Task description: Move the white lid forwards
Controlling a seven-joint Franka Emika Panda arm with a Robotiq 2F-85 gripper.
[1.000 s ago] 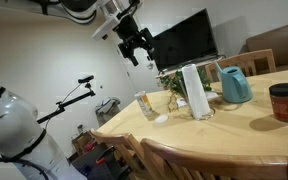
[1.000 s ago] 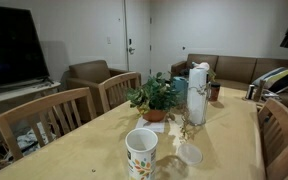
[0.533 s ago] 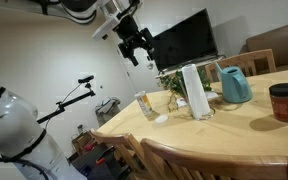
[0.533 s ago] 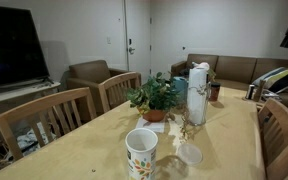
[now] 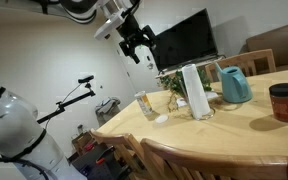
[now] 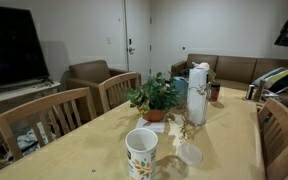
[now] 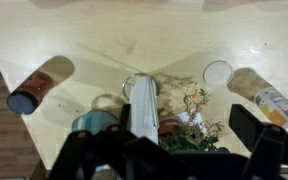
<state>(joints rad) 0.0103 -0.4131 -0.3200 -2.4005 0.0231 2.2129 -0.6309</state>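
The white lid (image 7: pixel 217 72) is a small flat round disc lying on the wooden table. It shows in both exterior views (image 5: pixel 161 118) (image 6: pixel 190 154), next to a patterned paper cup (image 6: pixel 141 152). My gripper (image 5: pixel 140 46) hangs high above the table, well clear of everything. It is open and empty. In the wrist view its dark fingers (image 7: pixel 250 125) frame the bottom of the picture, wide apart, and the lid lies far below, toward the upper right. In an exterior view the gripper (image 6: pixel 287 30) only shows at the top right corner.
A tall white cylinder (image 7: pixel 144 108), a potted plant (image 7: pixel 189 122), a teal jug (image 5: pixel 235 85) and a dark-lidded jar (image 5: pixel 284 102) stand on the table. The patterned cup (image 7: pixel 274 100) is close to the lid. Wooden chairs (image 6: pixel 56 118) line the table's edges.
The gripper has shifted slightly, high in the air. Nothing on the table has moved.
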